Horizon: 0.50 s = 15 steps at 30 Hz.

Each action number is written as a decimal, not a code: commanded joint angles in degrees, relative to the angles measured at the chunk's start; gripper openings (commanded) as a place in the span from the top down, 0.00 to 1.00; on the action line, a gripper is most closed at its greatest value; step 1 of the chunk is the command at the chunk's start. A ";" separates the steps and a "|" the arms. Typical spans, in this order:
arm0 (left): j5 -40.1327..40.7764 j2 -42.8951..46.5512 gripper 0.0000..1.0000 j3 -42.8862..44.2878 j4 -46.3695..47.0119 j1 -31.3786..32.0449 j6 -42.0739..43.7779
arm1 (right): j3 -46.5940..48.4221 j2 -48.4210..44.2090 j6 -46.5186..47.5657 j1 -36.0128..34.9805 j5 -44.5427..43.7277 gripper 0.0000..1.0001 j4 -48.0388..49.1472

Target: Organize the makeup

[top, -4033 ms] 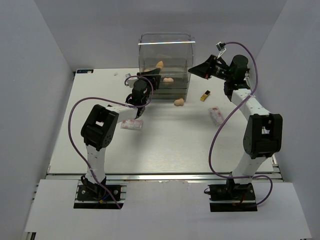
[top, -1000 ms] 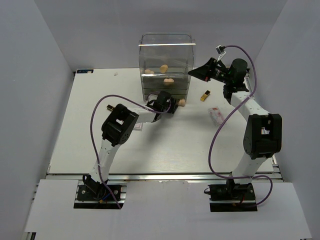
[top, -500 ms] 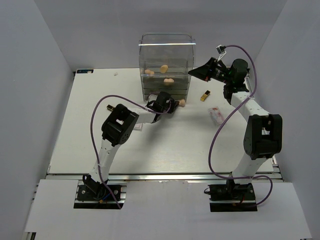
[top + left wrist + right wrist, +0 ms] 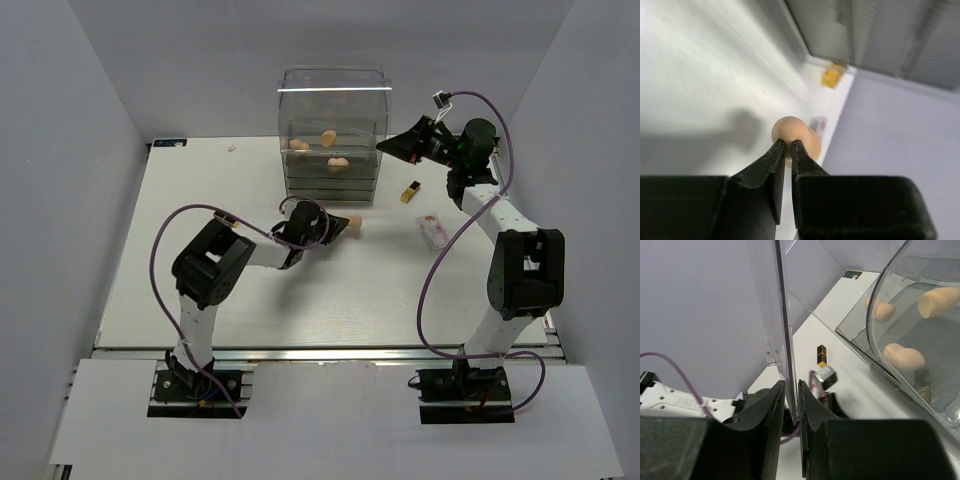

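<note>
Sponge (image 4: 790,131) sits pinched at the left jaws' tips — right jaws clamp the clear lid (image 4: 771,300).

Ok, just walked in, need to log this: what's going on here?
The left gripper is pinching a peach sponge in front of the clear drawer box. The right gripper is clamped on the box's raised clear lid. Three sponges lie inside; a lipstick tube and packet lie on the table.

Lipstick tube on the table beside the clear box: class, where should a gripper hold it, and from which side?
Probably across the middle of the lipstick tube, coming down from above. It lies flat on the table with both long sides free, apart from the clear box and the packet.
</note>
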<state>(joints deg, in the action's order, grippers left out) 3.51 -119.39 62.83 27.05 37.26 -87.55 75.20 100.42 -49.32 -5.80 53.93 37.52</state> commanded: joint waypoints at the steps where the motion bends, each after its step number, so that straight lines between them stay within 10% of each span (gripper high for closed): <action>1: 0.18 10.92 0.95 -6.73 7.92 0.19 3.88 | 0.56 -3.30 -0.25 0.18 0.74 0.78 3.18; 15: 6.25 10.77 0.93 -4.48 24.63 -5.79 -2.53 | 1.44 -3.21 0.19 0.18 0.82 0.78 2.38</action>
<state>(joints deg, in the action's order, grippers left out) 7.94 -107.68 54.70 47.53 32.47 -88.12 75.20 100.42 -49.28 -5.80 53.93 37.45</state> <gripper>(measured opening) 0.202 0.218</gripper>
